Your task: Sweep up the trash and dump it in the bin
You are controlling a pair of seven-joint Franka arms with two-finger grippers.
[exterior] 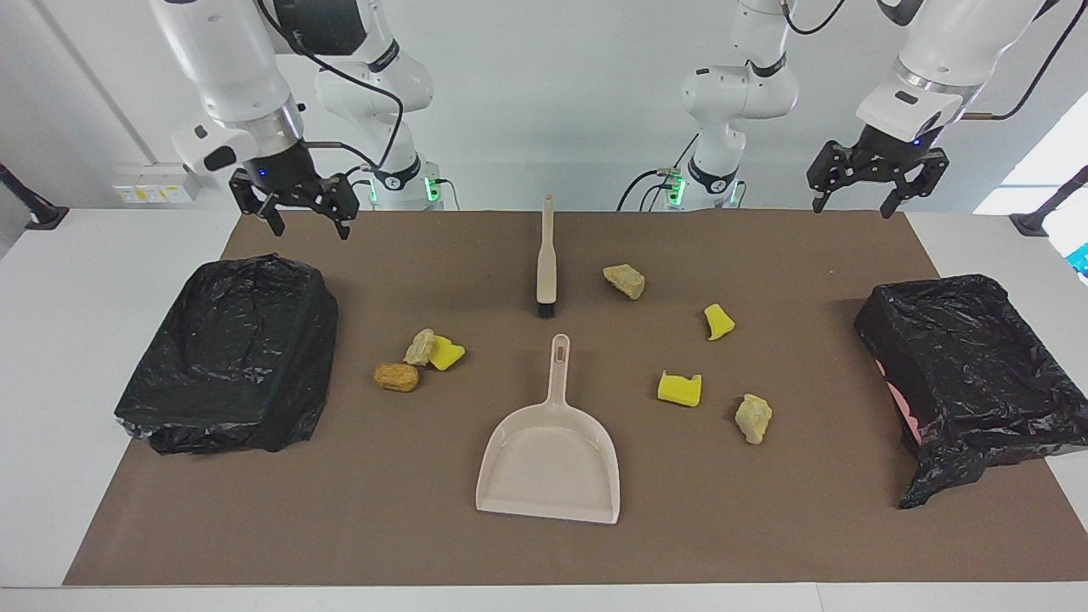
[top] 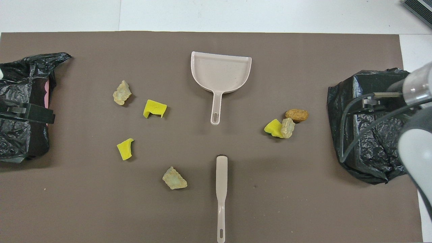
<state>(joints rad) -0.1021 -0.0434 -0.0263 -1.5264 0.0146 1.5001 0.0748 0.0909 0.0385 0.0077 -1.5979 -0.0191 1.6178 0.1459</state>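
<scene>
Right gripper [exterior: 308,214]: raised in the air over the black-bagged bin [exterior: 231,353] at the right arm's end of the tabletop [exterior: 85,280]; jaws spread wide, holding nothing.

Left gripper [exterior: 850,199]: raised over the black-bagged bin at the left arm's end; jaws spread wide, holding nothing.

Brush [exterior: 545,259]: beige, flat on the brown mat [exterior: 544,544] near the middle of its robot-side edge, bristles pointing away from the robots.

Dustpan [exterior: 551,455]: beige, flat at mid-mat, farther from the robots than the brush, handle tip just short of the bristles, pan mouth toward the edge farthest from the robots.

Trash, seven pieces, all on the mat, untouched:
- beige lump [exterior: 625,280], near the brush head, toward the left arm's end;
- yellow foam piece [exterior: 719,321], farther toward the left arm's end;
- larger yellow foam piece [exterior: 679,388], beside the dustpan handle;
- second beige lump [exterior: 753,417], just beside it, toward the second bin;
- cluster toward the right arm's end: pale lump [exterior: 419,347] touching small yellow foam piece [exterior: 447,353], brown nugget [exterior: 396,376] just beside them.

Second black-bagged bin [exterior: 969,374]: at the left arm's end of the tabletop, pink showing under the bag.
</scene>
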